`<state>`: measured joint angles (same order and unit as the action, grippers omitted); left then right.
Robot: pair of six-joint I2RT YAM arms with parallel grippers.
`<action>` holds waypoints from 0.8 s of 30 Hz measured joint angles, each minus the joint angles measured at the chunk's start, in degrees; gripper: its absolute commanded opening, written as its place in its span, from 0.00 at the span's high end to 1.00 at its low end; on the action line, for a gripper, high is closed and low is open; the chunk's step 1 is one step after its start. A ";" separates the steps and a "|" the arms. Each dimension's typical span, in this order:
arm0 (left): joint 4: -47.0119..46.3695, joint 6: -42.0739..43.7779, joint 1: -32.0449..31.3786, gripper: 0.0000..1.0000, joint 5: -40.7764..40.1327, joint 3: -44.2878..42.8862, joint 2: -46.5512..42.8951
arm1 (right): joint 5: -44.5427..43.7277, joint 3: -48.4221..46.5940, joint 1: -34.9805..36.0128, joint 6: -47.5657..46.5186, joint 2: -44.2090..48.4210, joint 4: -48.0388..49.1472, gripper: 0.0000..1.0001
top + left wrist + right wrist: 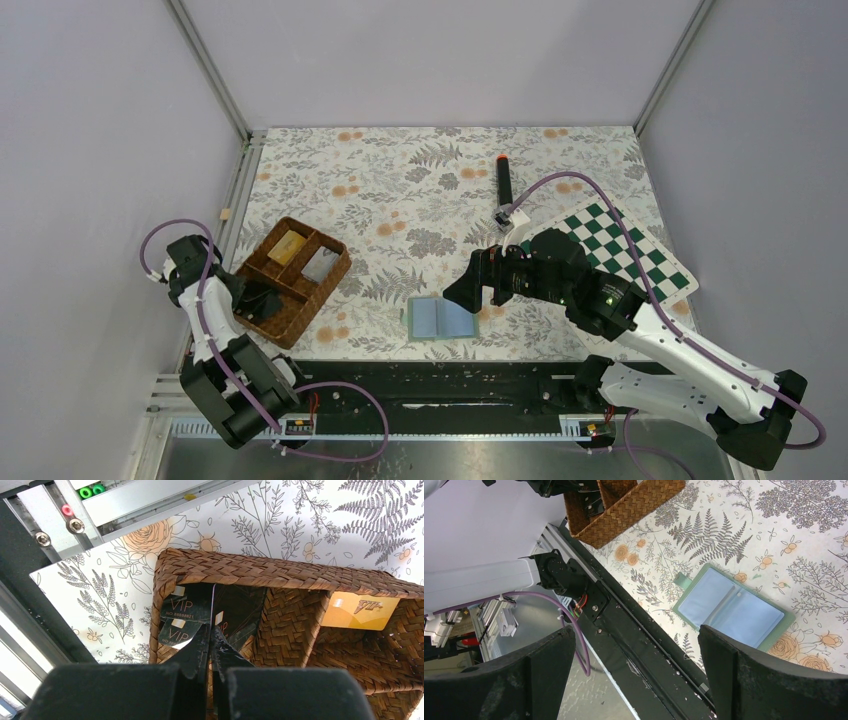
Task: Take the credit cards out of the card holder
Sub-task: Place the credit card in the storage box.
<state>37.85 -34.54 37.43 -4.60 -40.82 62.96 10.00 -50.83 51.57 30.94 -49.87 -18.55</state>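
Left arm (pixel 203 322): white links, black joint housings, left purple cable (pixel 150 250) looped off wrist. Right arm (pixel 690 357): same white-and-black build, right purple cable (pixel 560 178), small green light (pixel 607 297) on black housing. Left gripper (pixel 211 629): black, tapered. Right gripper (pixel 634 635): broad black grainy fingers (pixel 774 680)
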 measured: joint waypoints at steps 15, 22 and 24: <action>1.44 0.39 0.00 0.71 -1.05 -0.07 -0.37 | 0.15 0.00 0.00 0.28 0.83 0.00 0.02; 1.66 1.40 -0.24 0.64 1.68 -0.31 -3.19 | -0.11 0.15 0.00 0.79 0.90 -0.15 0.02; 1.95 1.73 -1.27 0.65 4.04 -1.27 -5.75 | -0.50 0.15 0.00 1.62 -0.20 -0.61 0.02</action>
<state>39.79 -32.82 36.16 -0.56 -42.09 57.21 9.50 -50.68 51.57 32.56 -50.06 -19.16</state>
